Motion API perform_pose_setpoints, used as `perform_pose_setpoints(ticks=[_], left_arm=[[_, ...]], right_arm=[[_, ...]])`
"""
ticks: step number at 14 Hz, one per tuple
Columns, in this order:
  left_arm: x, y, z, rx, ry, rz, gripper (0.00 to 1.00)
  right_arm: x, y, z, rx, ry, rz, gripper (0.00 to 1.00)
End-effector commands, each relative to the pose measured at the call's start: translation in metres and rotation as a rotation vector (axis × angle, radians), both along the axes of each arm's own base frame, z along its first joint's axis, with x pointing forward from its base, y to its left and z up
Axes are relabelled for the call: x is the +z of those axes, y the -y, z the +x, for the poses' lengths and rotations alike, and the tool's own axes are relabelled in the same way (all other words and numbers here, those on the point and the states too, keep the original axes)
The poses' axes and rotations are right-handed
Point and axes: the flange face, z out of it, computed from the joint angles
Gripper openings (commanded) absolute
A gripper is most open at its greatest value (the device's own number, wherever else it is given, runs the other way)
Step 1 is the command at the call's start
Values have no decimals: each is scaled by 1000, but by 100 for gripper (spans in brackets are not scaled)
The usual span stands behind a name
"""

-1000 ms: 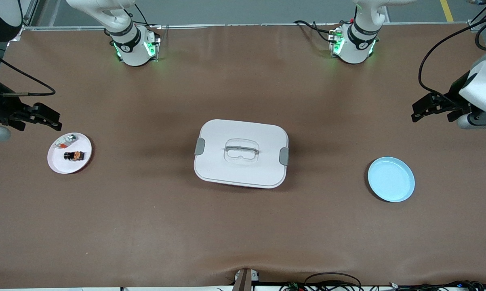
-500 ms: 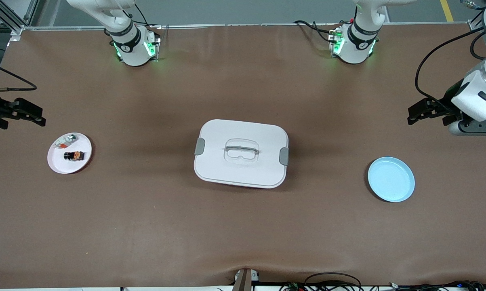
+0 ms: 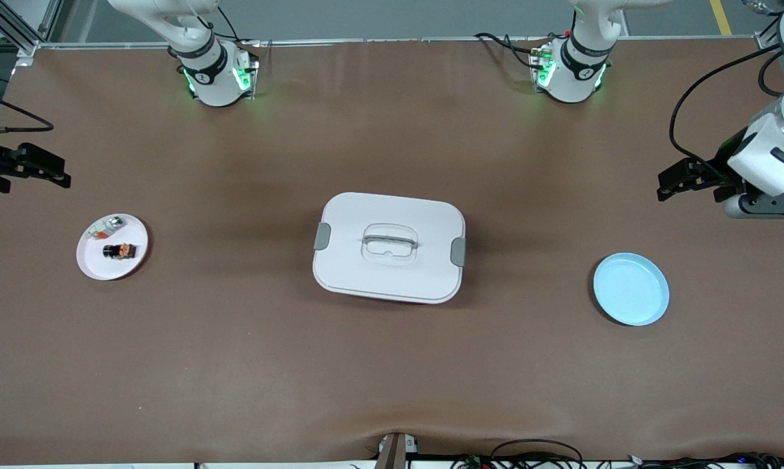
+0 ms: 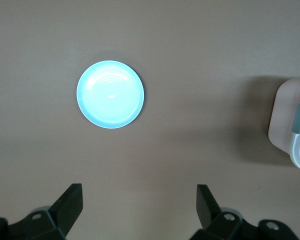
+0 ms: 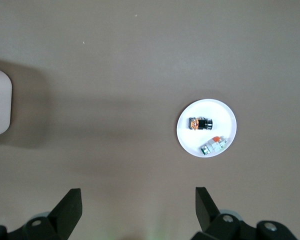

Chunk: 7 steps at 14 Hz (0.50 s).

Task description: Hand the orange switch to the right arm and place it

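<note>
The orange switch point(image 3: 119, 251), a tiny black block with an orange end, lies on a small white plate point(image 3: 98, 266) at the right arm's end of the table. The right wrist view shows the switch point(image 5: 200, 123) on that plate point(image 5: 221, 114) too. My right gripper point(image 3: 58, 170) hangs open and empty over bare table beside the plate; its fingers point(image 5: 138, 195) stand wide apart. My left gripper point(image 3: 667, 185) is open and empty as well point(image 4: 138, 190), over bare table at the left arm's end.
A small silver-white piece with a red bit point(image 3: 107, 227) shares the white plate. A white lidded box point(image 3: 365, 273) with a handle sits mid-table. An empty light blue plate point(image 3: 631, 289) lies at the left arm's end, also in the left wrist view point(image 4: 110, 94).
My right gripper has drawn back from the white plate toward the table's edge at its own end. My left gripper has shifted slightly. Nothing on the table moved.
</note>
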Motion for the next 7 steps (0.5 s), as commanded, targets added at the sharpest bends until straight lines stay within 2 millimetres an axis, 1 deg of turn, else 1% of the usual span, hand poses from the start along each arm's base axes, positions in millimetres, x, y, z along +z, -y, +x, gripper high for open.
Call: perform_pose_setpoints(ticks=[1,4,7], left_arm=[[4,-1,-2,-19,-2,17,100],[4,-1,-2,-17,-4,17,100],[4,-2,-2,-16,-4,17,100]], right_arm=[[5,1,-7,10,-13,12,100],[13,-1,-18,14,-3,12,100],[16,3,-29,1,4,44,100]])
